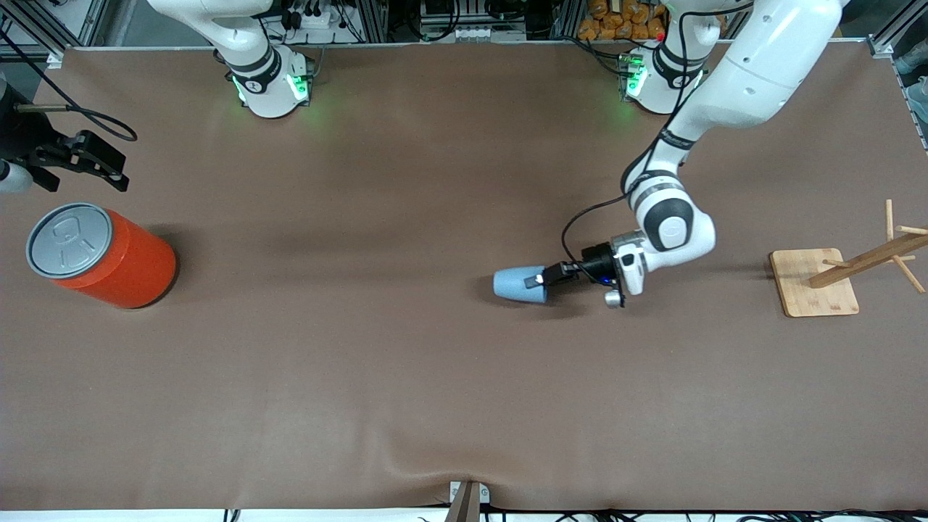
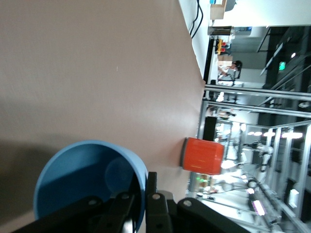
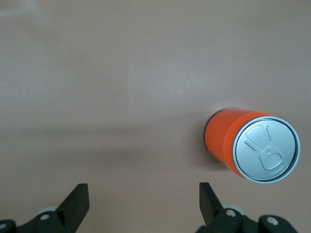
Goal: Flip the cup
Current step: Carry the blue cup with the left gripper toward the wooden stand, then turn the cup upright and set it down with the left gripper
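While the light-blue cup (image 1: 518, 284) is held on its side above the brown table (image 1: 406, 377), toward the left arm's end, the left gripper (image 1: 542, 278) pinches its rim wall, one finger inside the mouth and one outside, so the grasp looks made. Next, I judge, comes a further carry and then its release. Over bare table just beside the orange can (image 1: 109, 257), the right gripper (image 3: 143, 201) waits with fingers spread.
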### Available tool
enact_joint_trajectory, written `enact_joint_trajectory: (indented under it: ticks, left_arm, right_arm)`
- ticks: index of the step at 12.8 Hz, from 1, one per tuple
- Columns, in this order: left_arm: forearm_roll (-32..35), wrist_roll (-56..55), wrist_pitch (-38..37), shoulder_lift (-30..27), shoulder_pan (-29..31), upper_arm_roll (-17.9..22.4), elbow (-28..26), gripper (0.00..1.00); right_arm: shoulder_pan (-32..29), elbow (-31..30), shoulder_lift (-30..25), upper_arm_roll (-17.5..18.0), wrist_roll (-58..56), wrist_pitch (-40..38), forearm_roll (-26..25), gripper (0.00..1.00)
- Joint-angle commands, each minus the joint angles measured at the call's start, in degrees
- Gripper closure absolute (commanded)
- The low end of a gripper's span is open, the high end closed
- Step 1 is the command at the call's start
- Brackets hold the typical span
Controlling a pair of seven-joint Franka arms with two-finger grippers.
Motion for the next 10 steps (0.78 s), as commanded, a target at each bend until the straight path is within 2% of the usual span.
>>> enact_joint_trajectory:
  ticks: [1, 4, 6, 7, 10]
  left_arm:
    - [10.89, -4.55, 0.65, -4.29, 0.25, 4.19, 2.80, 1.00]
    - [29.15, -13.67, 0.56, -7.90, 2.08, 6.92, 6.57, 1.00]
    - [43.29, -20.27, 0.56, -10.79, 2.53, 7.80, 6.42, 1.00]
    - [51.12, -21.43, 0.56, -11.33, 4.10, 8.33, 6.50, 1.00]
    - [68.54, -23.28, 3.26, -11.42, 5.08, 11.14, 6.33, 1.00]
  right_arm:
    - [-0.56, 0.02, -0.94, -0.26, -0.25, 0.04, 0.90, 0.00]
    - [-0.56, 0.11, -1.03, -0.35, -0.24, -0.05, 0.90, 0.00]
    - [-0.47, 0.20, -1.03, -0.27, -0.07, 0.04, 0.90, 0.00]
    - [-0.56, 0.29, -1.03, -0.27, -0.07, 0.04, 0.90, 0.00]
    - [-0.91, 0.20, -1.03, -0.35, -0.16, 0.04, 0.90, 0.00]
